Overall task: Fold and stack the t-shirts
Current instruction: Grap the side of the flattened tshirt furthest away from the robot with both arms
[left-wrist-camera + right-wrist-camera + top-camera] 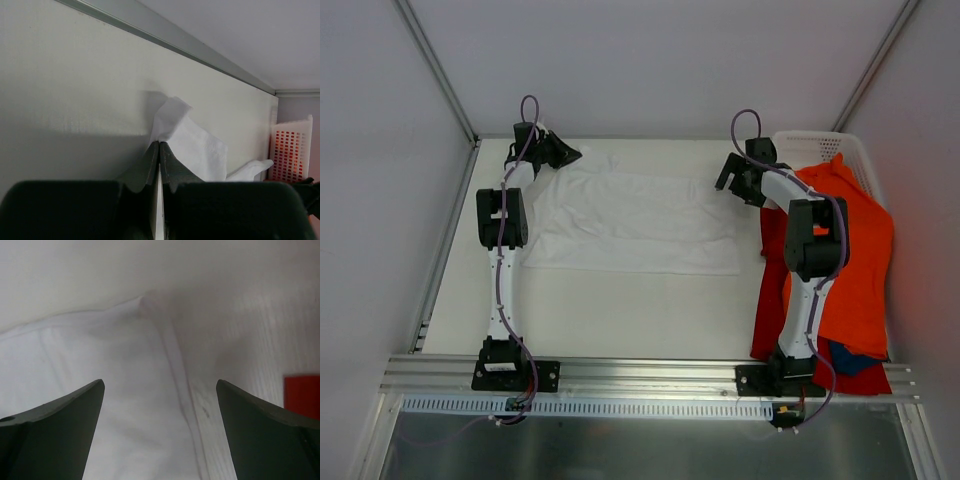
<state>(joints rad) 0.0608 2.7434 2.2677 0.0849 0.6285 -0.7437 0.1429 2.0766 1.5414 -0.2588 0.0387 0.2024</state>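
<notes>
White cloth, the white t-shirt [635, 220], lies spread flat between both grippers. The left gripper [563, 152] is pinched tight on its far left corner. The right gripper [728, 178] hangs over the far right corner, fingers wide apart. To its right, the orange t-shirt [860, 250] spills from the mesh basket [815, 145], with the red t-shirt [770, 300] touching it.

flat shirt [640, 215] ctr, shirt heap [860, 260] rt — over basket [810, 140] (far corner)

The white t-shirt [635, 225] lies spread nearly flat in the middle, its far-left corner raised. At the right the orange t-shirt [860, 270] sprawls crumpled, overlapping the red t-shirt [767, 310] — visible along its left side.
</notes>
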